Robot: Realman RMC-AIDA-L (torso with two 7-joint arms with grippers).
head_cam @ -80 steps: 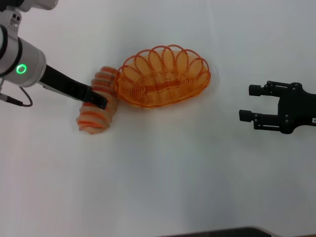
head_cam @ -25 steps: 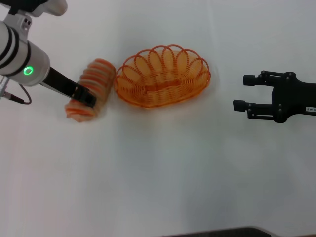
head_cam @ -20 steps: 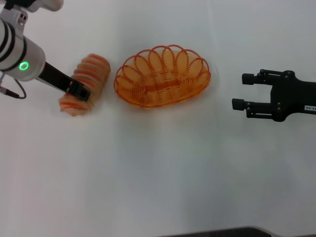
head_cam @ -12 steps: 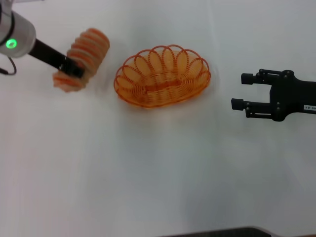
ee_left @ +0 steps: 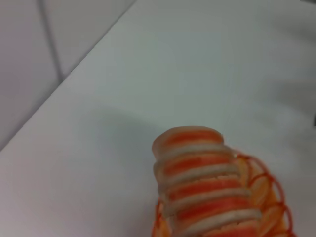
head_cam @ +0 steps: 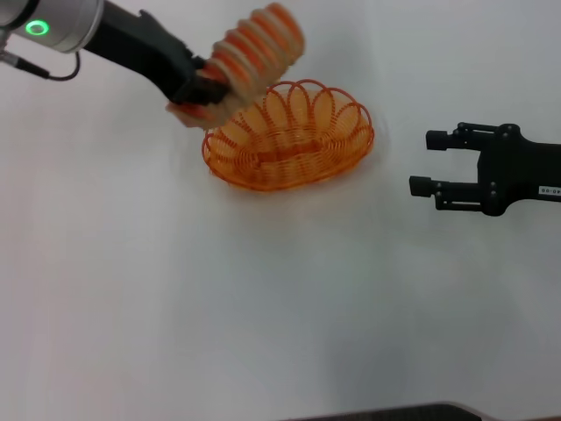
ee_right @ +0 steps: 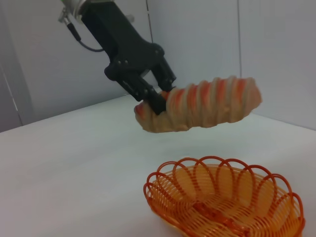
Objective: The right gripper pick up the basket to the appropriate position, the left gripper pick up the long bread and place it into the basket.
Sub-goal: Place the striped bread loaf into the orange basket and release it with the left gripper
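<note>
Left gripper (head_cam: pixel 195 88) now up over the basket's left rim, clamped on the long bread (head_cam: pixel 250 53) near its lower end. Half a second ago the loaf hung well to the left of the basket (head_cam: pixel 287 136), clear of it; three seconds ago it lay on the table touching the basket's left side. Now the loaf is lifted off the table and tilted, free end raised and reaching over the basket's rear-left loops.

Right wrist view: the loaf (ee_right: pixel 200 104) hangs in air above the basket (ee_right: pixel 224 200), apart from the rim, roughly level, with the left gripper (ee_right: pixel 154 96) pinching it at one end, one finger on each side. Left wrist view: the ridged loaf (ee_left: pixel 202 180) fills the lower frame, with a few orange loops of the basket (ee_left: pixel 264 192) showing just beside it; own fingers not seen there.

Basket itself unchanged from the earlier frames: same spot on the white table (head_cam: pixel 280 298), upright, nothing inside.

Right gripper (head_cam: pixel 425 162) sits well to the right of the basket, fingers spread wide and pointing toward it, holding nothing. It has edged slightly nearer the basket than three seconds ago, barely shifted in the last second.

Nothing stands between the loaf and the basket's open top. Pale wall panels (ee_right: pixel 197 44) behind the table.
</note>
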